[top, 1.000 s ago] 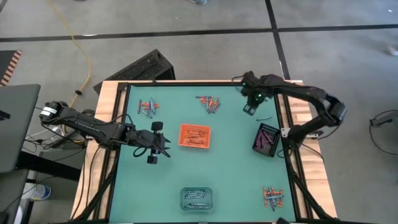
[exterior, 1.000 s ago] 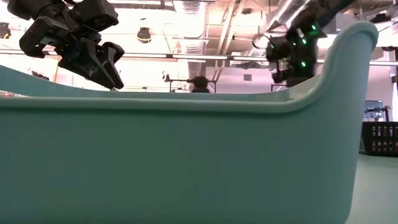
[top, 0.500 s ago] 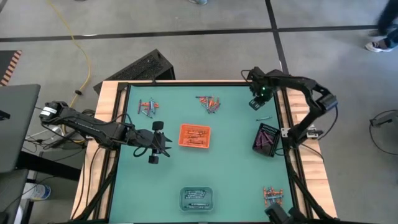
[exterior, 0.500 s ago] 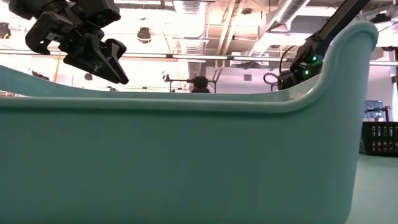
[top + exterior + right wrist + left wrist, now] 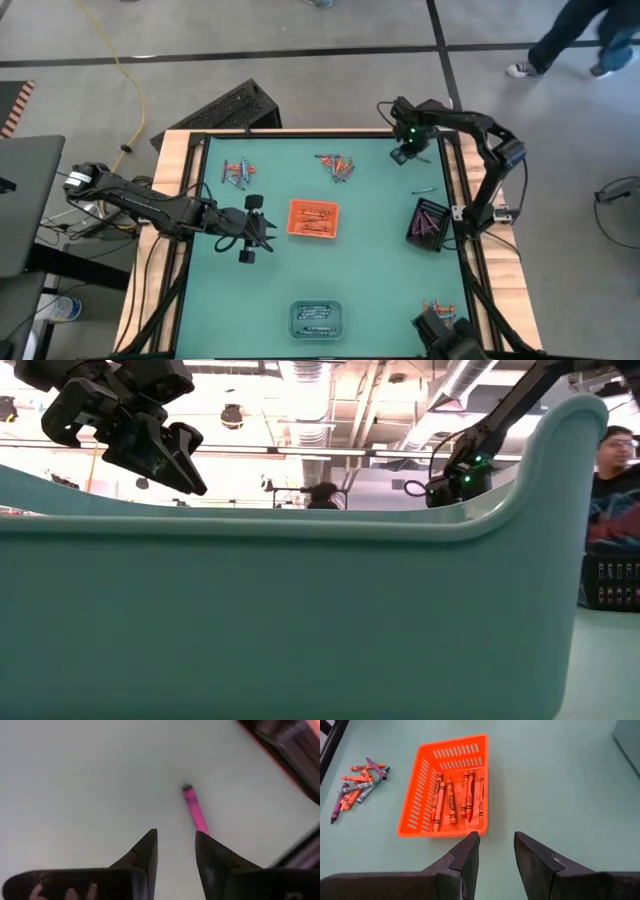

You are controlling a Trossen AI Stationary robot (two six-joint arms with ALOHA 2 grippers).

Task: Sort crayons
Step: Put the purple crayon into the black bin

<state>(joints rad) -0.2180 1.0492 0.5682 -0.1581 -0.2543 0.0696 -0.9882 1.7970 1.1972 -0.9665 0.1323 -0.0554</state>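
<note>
Orange crayons lie in the orange tray (image 5: pixel 447 787), which also shows in the high view (image 5: pixel 313 218). Loose mixed crayons lie in piles at the far left (image 5: pixel 238 173), far middle (image 5: pixel 338 166) and near right (image 5: pixel 437 310). One magenta crayon (image 5: pixel 195 812) lies flat on the mat ahead of my right gripper (image 5: pixel 175 845), which is open and empty near the far right corner (image 5: pixel 402 154). My left gripper (image 5: pixel 496 847) is open and empty, just left of the orange tray (image 5: pixel 268 232) and above the mat (image 5: pixel 180 465).
A black tray (image 5: pixel 427 220) stands at the right edge, with a single crayon (image 5: pixel 427 188) on the mat just beyond it. A teal tray (image 5: pixel 316 318) stands at the near middle. A person (image 5: pixel 610 480) stands beyond the table's right side. The teal tray's side blocks the low view.
My right gripper has moved a little toward the table's far edge and gone lower, and the right arm's elbow has swung in toward the table. A person has walked into view beyond the far right corner.
</note>
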